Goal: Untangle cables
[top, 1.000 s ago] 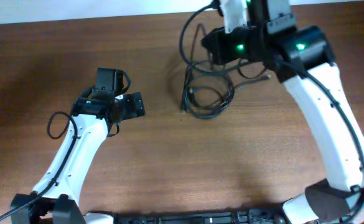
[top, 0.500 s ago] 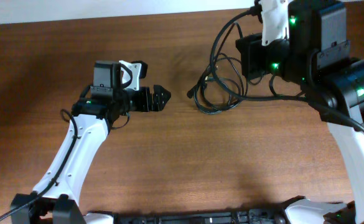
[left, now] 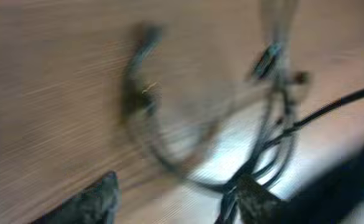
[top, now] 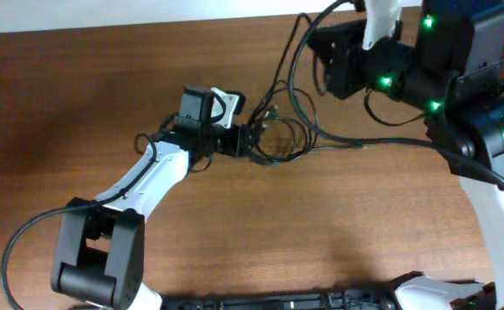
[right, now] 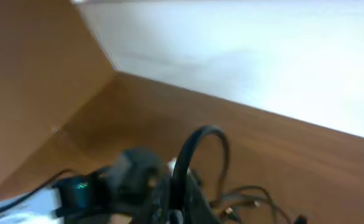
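Cables near table's [top: 79,95] middle.

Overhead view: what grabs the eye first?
The black tangle of cables near the middle of the wooden table, loops overlapping, with strands running up to the right arm and its green lights at upper right. The left gripper sits at the tangle's left edge; the blurred left wrist view shows its fingers apart, loops just ahead.
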### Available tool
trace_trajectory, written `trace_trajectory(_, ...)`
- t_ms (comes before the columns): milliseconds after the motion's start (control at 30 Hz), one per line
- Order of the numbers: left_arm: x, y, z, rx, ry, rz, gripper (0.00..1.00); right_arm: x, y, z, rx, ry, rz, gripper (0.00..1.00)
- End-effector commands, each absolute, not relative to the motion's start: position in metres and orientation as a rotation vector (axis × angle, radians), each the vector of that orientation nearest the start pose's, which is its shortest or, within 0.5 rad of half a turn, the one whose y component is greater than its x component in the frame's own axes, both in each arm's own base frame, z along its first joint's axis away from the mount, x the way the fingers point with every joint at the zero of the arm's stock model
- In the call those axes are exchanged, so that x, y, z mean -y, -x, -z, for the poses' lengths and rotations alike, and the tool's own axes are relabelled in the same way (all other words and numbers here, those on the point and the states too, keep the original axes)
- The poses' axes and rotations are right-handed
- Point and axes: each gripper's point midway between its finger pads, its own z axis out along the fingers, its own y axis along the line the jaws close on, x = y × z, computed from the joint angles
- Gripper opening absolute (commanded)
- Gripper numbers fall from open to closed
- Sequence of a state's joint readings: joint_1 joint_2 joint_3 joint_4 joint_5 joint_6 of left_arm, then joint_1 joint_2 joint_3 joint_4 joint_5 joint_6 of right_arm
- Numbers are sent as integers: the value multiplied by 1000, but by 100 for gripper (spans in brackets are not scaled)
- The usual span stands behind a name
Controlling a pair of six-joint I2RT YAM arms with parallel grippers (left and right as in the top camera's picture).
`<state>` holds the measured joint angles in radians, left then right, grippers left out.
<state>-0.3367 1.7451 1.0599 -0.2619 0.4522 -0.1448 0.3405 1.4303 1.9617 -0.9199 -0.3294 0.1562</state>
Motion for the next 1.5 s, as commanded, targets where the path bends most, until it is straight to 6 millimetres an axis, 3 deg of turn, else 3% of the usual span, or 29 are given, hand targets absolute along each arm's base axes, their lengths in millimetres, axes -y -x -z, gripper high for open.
trace_trajectory(0,139,-389,-52,-2648,-230,444,30,-116,-356,-466,-1981,92,-463,4)
trace_trajectory(67,103,-389,-47,-2696,-106,421,5,-83,-360,-464,-1989,-13,-431,4)
trace_trajectory(133,86,-389,-46,-2710,-37,446,0,-68,-359,-459,-2010,-57,-403,4)
trace_trajectory(167,93,-387,-49,-2701,-44,529,0,-76,-356,-459,-2016,-25,-455,4)
trace_trajectory(200,115,-385,-60,-2662,-94,714,0,-102,-347,-467,-1994,114,-603,4)
trace_trajectory(233,133,-386,-72,-2599,-149,862,11,-130,-334,-480,-1922,330,-727,4)
trace_trajectory(300,168,-391,-105,-2415,-301,1100,68,-158,-313,-504,-1789,534,-903,4)
trace_trajectory(333,184,-394,-121,-2315,-390,1164,79,-166,-305,-513,-1734,596,-955,4)
trace_trajectory(467,234,-396,-144,-2144,-587,1142,90,-193,-290,-527,-1663,679,-1031,4)
trace_trajectory(567,255,-390,-134,-2178,-617,1055,88,-199,-287,-538,-1630,668,-1065,4)
trace_trajectory(633,242,-394,-116,-2275,-548,935,47,-191,-299,-533,-1666,599,-1004,4)
trace_trajectory(667,226,-396,-102,-2353,-489,851,25,-168,-325,-514,-1775,419,-838,4)
trace_trajectory(700,200,-394,-83,-2467,-404,735,14,-125,-349,-484,-1914,180,-588,4)
trace_trajectory(733,155,-388,-59,-2618,-270,551,3,-46,-357,-441,-2064,-256,-253,4)
trace_trajectory(867,89,-383,-45,-2726,-78,463,0,58,-333,-396,-2165,-674,101,4)
trace_trajectory(900,94,-383,-51,-2706,-74,591,0,75,-328,-382,-2209,-737,147,4)
trace_trajectory(967,120,-377,-66,-2632,-190,845,0,81,-325,-359,-2306,-773,182,6)
trace_trajectory(1033,141,-373,-84,-2542,-271,1035,0,65,-333,-338,-2430,-687,106,13)
trace_trajectory(1067,150,-373,-98,-2474,-311,1129,1,35,-343,-327,-2519,-520,-81,15)
trace_trajectory(1100,159,-376,-117,-2379,-367,1194,3,-10,-352,-321,-2580,-225,-374,18)
trace_trajectory(1167,166,-380,-166,-2192,-478,1198,5,-66,-353,-323,-2549,124,-724,29)
trace_trajectory(1200,168,-379,-192,-2110,-526,1174,5,-81,-353,-318,-2562,200,-742,44)
trace_trajectory(1267,167,-373,-229,-2007,-573,1123,6,-113,-348,-312,-2575,342,-771,60)
trace_trajectory(1333,159,-374,-250,-1992,-511,1041,6,-148,-340,-302,-2607,468,-799,63)
trace_trajectory(1400,154,-380,-278,-1972,-327,1078,6,-201,-321,-280,-2631,734,-832,63)
trace_trajectory(1433,144,-390,-273,-2030,-127,1082,7,-218,-314,-271,-2646,802,-848,63)
trace_trajectory(1467,144,-391,-273,-2045,-61,1112,7,-232,-309,-259,-2656,897,-818,63)
